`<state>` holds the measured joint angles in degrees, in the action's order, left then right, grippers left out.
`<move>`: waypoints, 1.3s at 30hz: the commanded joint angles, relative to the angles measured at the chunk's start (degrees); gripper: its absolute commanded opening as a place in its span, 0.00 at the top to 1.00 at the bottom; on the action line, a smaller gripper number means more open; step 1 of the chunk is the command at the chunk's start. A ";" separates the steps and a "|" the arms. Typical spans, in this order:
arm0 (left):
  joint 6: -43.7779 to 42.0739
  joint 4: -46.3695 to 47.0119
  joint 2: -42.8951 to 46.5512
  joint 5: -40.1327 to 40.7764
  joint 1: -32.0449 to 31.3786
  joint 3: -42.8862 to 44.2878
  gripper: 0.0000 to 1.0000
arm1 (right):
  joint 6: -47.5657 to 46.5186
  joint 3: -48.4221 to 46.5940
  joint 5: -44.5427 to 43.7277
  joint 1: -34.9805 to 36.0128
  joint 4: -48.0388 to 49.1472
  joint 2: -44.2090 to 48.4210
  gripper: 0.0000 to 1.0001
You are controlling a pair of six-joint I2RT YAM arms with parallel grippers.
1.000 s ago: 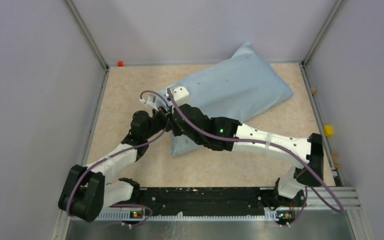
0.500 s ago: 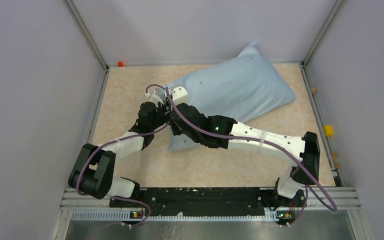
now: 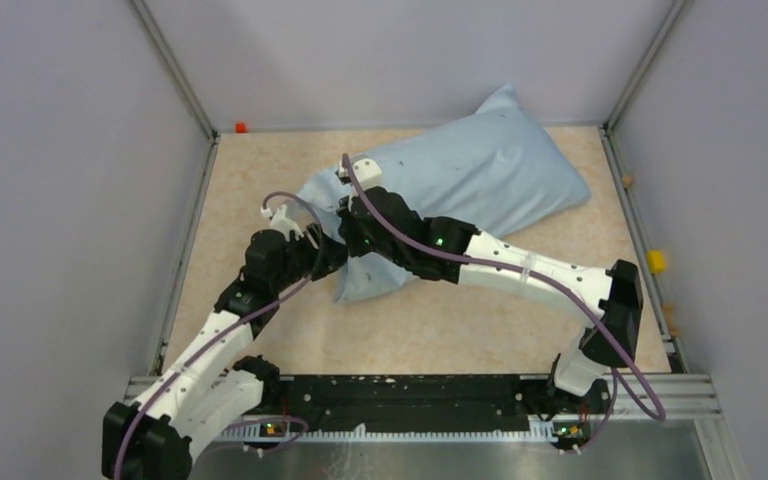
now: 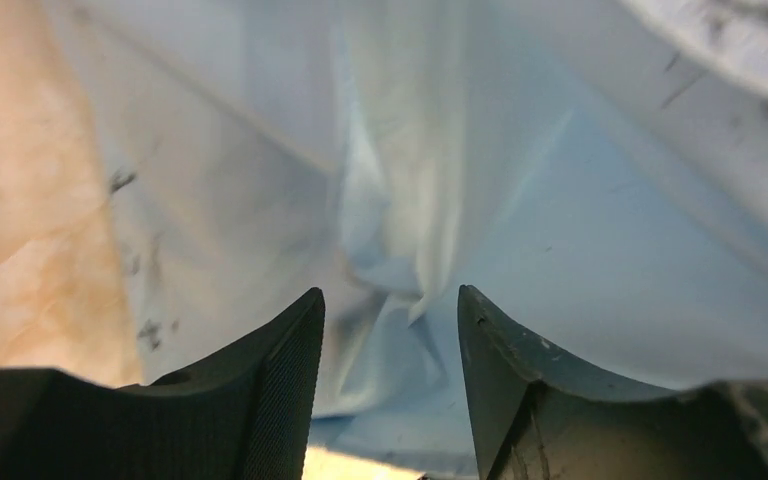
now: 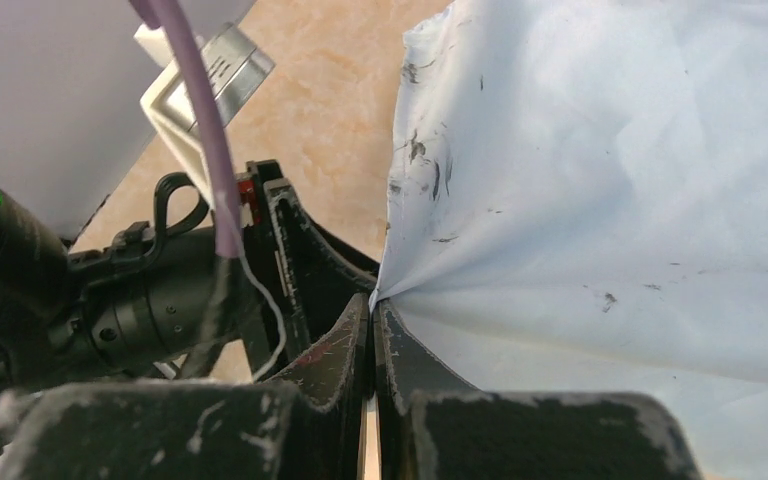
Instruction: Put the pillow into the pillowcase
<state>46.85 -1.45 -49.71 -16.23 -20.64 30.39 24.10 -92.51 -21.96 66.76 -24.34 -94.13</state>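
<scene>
Between fingers of right claw [image 5: 372, 310]: thin light-blue fabric pillowcase [image 5: 610, 180] is being clamped.
Left claw [image 4: 389, 292]: being held apart around a fold.

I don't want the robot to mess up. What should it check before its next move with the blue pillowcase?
1. Right gripper holds the pillowcase: ok, it is shut on a pinch of cloth.
2. Left gripper holds cloth too: not ok, its fingers are apart and a fold only sits between them.
3. Pillow fully inside: cannot tell. The case looks plump, but the arms hide its near-left end.
4. Grippers clear of each other: cannot tell, they are very close together.
5. Case lying on the table: not ok, its gripped end is held up.
</scene>
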 commanded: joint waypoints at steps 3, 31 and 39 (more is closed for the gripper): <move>-2.15 -19.00 7.36 13.84 -0.17 1.88 0.44 | -0.05 -1.44 3.23 -0.84 3.17 -0.07 1.00; 2.95 19.15 -12.44 -5.50 -3.39 -2.13 0.59 | 1.61 -0.50 4.84 -0.84 1.61 0.06 1.00; 4.14 16.63 -12.52 -4.26 -4.67 -6.40 0.38 | 1.81 -0.30 4.46 -0.84 1.48 0.02 1.00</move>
<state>51.18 15.07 -65.08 -19.77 -24.71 26.09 24.75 -92.51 -18.81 65.67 -25.36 -95.64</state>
